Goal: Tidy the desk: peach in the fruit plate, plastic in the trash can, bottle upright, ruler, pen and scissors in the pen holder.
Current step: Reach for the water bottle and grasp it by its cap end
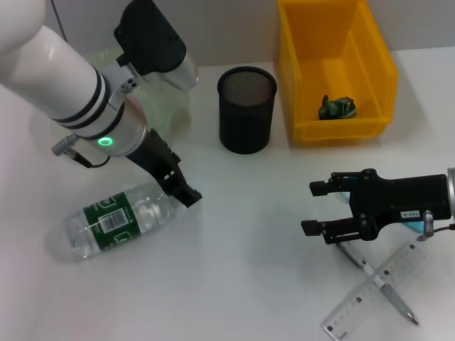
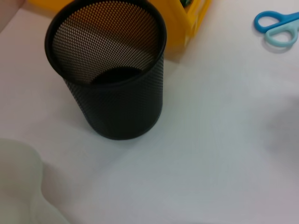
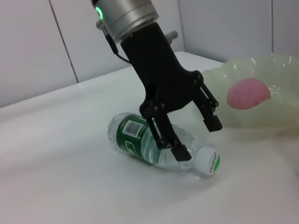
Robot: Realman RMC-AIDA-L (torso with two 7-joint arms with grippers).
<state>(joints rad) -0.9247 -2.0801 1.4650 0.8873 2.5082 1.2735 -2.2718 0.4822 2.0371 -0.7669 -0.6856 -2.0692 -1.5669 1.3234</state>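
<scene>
Far left: peach (image 3: 248, 92) in fruit plate (image 3: 280, 122). Bottle (image 1: 117, 220) on its side, left gripper (image 1: 179, 186) spread over its cap end, not clamped. Centre: pen holder (image 1: 246, 109). Right gripper (image 1: 315, 208) released above desk; scissors (image 2: 277, 27), pen (image 1: 387, 292), ruler (image 1: 373, 291) near right.

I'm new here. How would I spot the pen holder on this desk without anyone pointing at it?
Find the big yellow bin at the far side of the white desk. Right beside it, on the side toward the lying water bottle, stands the pen holder. It is the only black thing of wire mesh: an upright round cup, open on top.
</scene>
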